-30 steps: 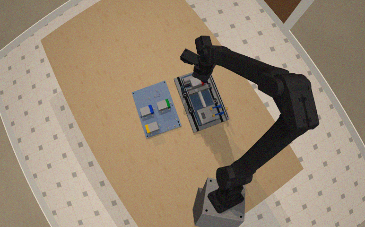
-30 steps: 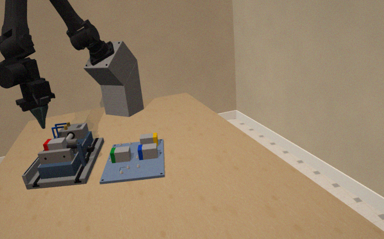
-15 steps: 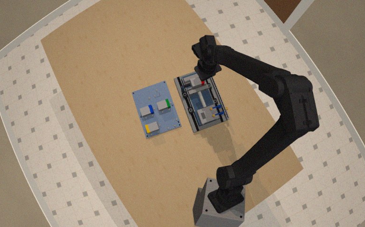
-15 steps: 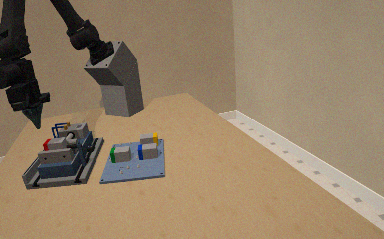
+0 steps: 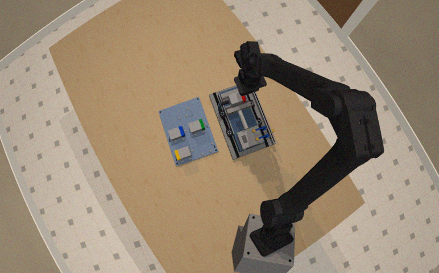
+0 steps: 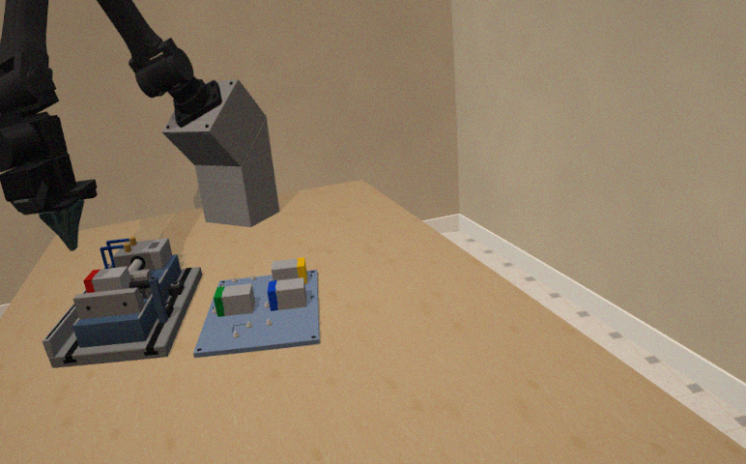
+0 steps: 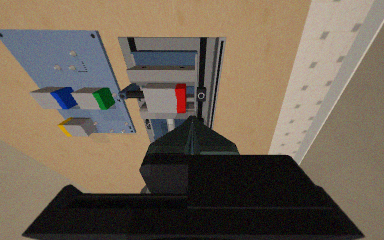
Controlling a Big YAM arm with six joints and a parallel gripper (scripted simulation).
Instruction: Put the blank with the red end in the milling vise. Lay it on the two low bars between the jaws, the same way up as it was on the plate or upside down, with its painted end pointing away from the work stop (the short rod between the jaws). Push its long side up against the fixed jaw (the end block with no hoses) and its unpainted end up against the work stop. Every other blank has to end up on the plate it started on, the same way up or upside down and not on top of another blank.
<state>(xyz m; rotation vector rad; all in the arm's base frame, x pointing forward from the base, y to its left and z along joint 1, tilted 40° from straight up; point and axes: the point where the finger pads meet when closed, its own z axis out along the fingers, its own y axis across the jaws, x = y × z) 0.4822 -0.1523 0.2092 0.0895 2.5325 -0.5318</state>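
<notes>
The red-ended blank (image 7: 164, 98) lies in the milling vise (image 6: 118, 307) between the jaws, its long side next to the grey fixed jaw (image 7: 161, 75). Its red end points away from the dark work stop (image 7: 131, 93), which reaches its unpainted end. The blank also shows in the overhead view (image 5: 237, 99) and the side view (image 6: 106, 279). My gripper (image 6: 71, 241) is shut and empty, its fingers closed to a point. It hangs above the vise, near the red end. In the wrist view its tip (image 7: 193, 120) sits just below the blank.
The blue plate (image 6: 262, 316) beside the vise carries the green-ended blank (image 6: 232, 300), the blue-ended blank (image 6: 287, 293) and the yellow-ended blank (image 6: 288, 268), each flat and apart. Blue hoses (image 5: 262, 131) stick out by the moving jaw. The arm's grey base (image 5: 262, 250) stands at the table edge.
</notes>
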